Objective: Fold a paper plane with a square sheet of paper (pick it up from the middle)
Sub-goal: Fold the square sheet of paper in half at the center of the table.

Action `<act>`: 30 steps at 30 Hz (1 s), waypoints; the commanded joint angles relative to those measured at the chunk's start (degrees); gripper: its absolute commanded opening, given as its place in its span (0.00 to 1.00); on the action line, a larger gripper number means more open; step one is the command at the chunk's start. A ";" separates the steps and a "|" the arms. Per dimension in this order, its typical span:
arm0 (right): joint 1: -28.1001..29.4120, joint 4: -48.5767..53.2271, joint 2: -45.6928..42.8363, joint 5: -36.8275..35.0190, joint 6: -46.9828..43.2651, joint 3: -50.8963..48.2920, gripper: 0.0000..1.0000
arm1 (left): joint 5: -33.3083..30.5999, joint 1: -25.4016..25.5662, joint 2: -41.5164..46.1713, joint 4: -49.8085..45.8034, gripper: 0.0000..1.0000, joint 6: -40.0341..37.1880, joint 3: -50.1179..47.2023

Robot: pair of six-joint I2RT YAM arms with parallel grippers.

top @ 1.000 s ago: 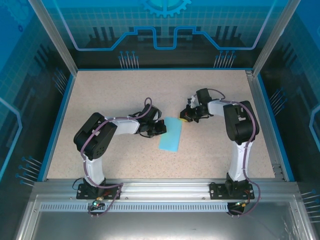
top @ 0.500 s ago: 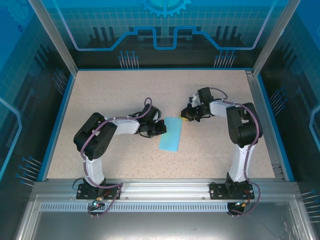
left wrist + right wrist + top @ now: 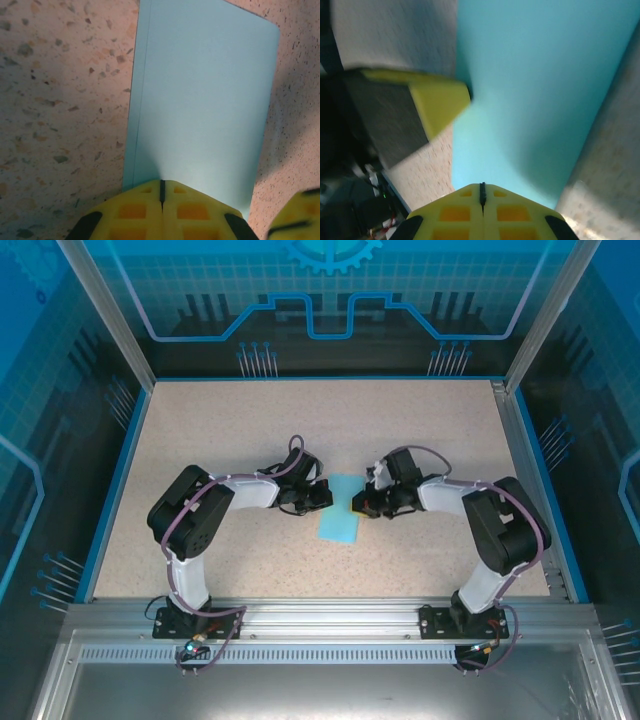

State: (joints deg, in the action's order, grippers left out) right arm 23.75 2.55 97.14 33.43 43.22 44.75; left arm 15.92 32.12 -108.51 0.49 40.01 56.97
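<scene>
The square sheet of paper, light blue, lies flat on the speckled table folded into a narrow rectangle; in the left wrist view the sheet of paper shows two layers along its left edge. My left gripper is shut, its tips resting on the paper's left side. From the other side my right gripper is also shut, tips at the paper's right side over the sheet of paper. The two grippers face each other across it. A left finger shows blurred in the right wrist view.
The table is walled by a blue rim on the left, back and right. An aluminium rail with both arm bases runs along the near edge. Both arms bend inward toward the middle.
The right arm has swung nearer and left, bringing its shut gripper from beside the paper's far right corner down to the paper's right side. The left arm and the paper have stayed put.
</scene>
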 commanded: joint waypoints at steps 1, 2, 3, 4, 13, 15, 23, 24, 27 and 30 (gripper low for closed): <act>1.98 -3.53 -2.33 -1.74 2.59 -2.96 0.05 | -1.11 0.32 -1.71 -6.06 0.00 -0.62 -0.37; 2.44 -3.67 -2.49 -2.35 2.64 -3.91 0.05 | -1.06 0.32 -1.71 -5.98 0.00 -0.57 -0.45; 2.78 -4.03 -2.40 -2.32 2.53 -4.54 0.05 | -0.98 0.37 -1.69 -6.02 0.00 -0.61 -0.46; 3.03 -4.10 -2.17 -2.29 2.48 -5.34 0.05 | -0.97 0.34 -1.54 -6.03 0.00 -0.68 -0.35; 3.50 -3.67 0.50 -2.86 0.54 -10.09 0.05 | -1.16 0.40 -0.68 -6.45 0.00 -0.79 -0.02; 3.34 -3.64 -1.35 -2.39 0.33 -10.49 0.06 | -1.44 0.40 -0.45 -6.72 0.00 -0.92 -0.10; 4.34 0.54 -8.97 -0.62 -4.42 -8.02 0.08 | -1.42 0.40 -0.83 -6.57 0.00 -0.80 -0.10; 4.89 0.56 -8.99 -0.39 -4.47 -7.76 0.08 | -1.42 0.35 -0.90 -6.67 0.00 -0.81 0.05; 6.71 0.06 -7.85 0.45 -4.30 -7.80 0.09 | -1.31 0.34 -1.00 -6.74 0.00 -0.72 0.51; 7.82 -0.02 -6.67 -1.36 -4.33 -8.38 0.09 | -1.26 0.35 -0.86 -6.72 0.00 -0.63 0.44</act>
State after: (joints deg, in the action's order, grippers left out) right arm 30.44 1.04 89.10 31.97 40.16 36.23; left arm 15.92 32.12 -108.49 -0.38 40.01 57.45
